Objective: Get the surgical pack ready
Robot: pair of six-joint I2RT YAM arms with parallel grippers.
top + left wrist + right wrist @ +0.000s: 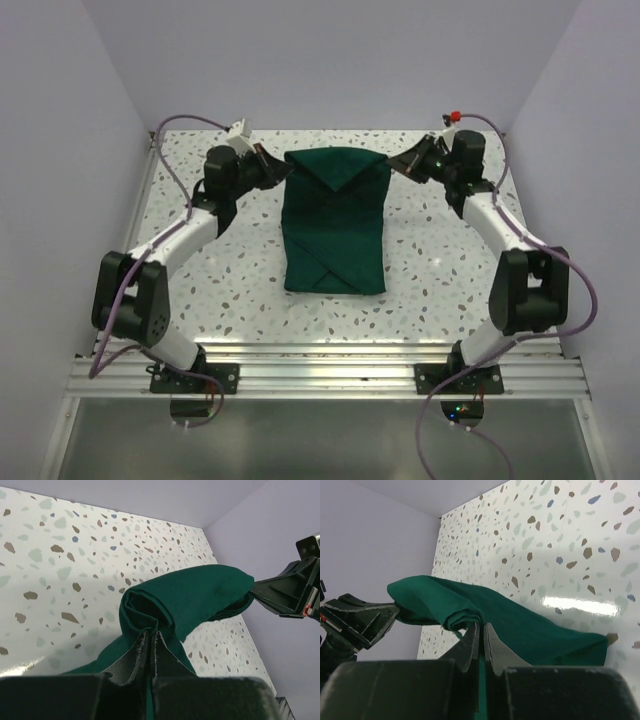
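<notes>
The surgical pack (pixel 335 225) is a dark green fabric bundle lying lengthwise in the middle of the speckled table, its far flap folded into a downward point. My left gripper (pixel 272 166) is shut on the pack's far left corner, which is lifted off the table; the left wrist view shows the fabric (pixel 190 600) pinched between the fingers (pixel 134 655). My right gripper (pixel 402 160) is shut on the far right corner; the right wrist view shows the cloth (pixel 470 610) held at the fingertips (pixel 491 640). The far edge hangs stretched between both grippers.
The speckled table (pixel 220 280) is enclosed by pale walls at the left, right and back. A metal rail (pixel 320 370) with the arm bases runs along the near edge. No steel tray shows.
</notes>
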